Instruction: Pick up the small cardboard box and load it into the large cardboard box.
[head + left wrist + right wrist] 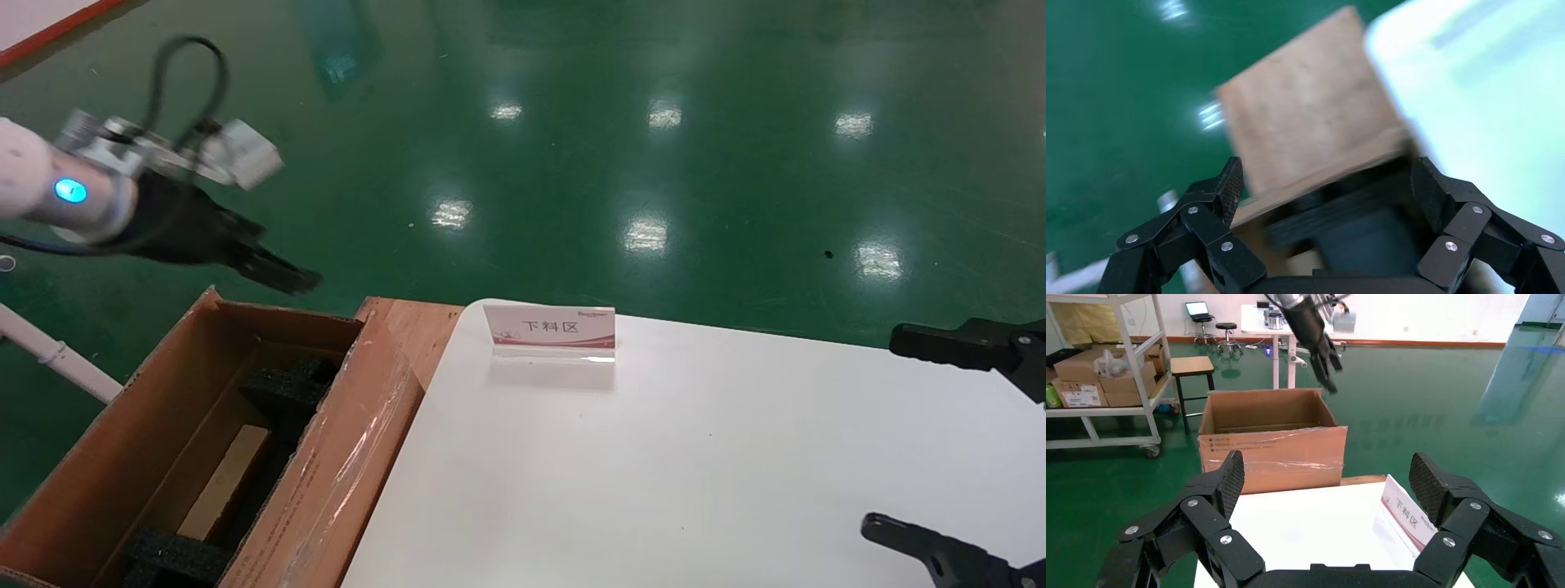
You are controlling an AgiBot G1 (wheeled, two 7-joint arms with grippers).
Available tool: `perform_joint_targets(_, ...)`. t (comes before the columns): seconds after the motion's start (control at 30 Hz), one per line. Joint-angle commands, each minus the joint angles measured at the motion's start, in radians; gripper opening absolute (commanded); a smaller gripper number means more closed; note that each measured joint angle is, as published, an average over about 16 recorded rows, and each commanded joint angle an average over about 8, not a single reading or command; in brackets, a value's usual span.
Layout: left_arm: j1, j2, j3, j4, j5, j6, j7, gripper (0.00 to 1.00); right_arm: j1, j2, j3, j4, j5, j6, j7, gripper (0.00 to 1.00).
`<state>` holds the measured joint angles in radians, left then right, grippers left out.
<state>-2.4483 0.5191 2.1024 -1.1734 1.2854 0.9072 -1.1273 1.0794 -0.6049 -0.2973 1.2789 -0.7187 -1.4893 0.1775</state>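
Observation:
The large cardboard box [155, 425] stands open on a wooden stool at the table's left end, with clear tape shining on its near flap [351, 449]. Inside it, the small cardboard box [225, 482] lies as a slim pale-tan slab between black foam blocks [286, 384]. My left gripper [282, 276] hangs in the air above the carton's far end, open and empty. The left wrist view shows that gripper [1327, 177] over the brown stool top and the foam [1352, 208]. My right gripper [878, 437] stays open over the table's right side, also empty [1327, 478].
A white table [654, 457] carries a small acrylic sign [549, 331] with red print near its far edge. Green glossy floor surrounds everything. The right wrist view shows the carton [1272, 441] with shelving [1101, 373] and a stool [1191, 367] behind it.

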Motion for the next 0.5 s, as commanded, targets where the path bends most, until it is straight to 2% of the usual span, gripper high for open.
perform_joint_targets(0.03,0.041,0.003,-0.055,-0.004,-0.017,0.017,0.029,1.00,0.000,0.000,0.000,0.000,0.000,0.000,0.000,1.00)
perform_joint_targets(0.5,0.394,0.026,-0.524,-0.032,-0.160,0.168,0.270,1.00,0.000,0.000,-0.001,0.000,0.001,0.000,0.000,1.00)
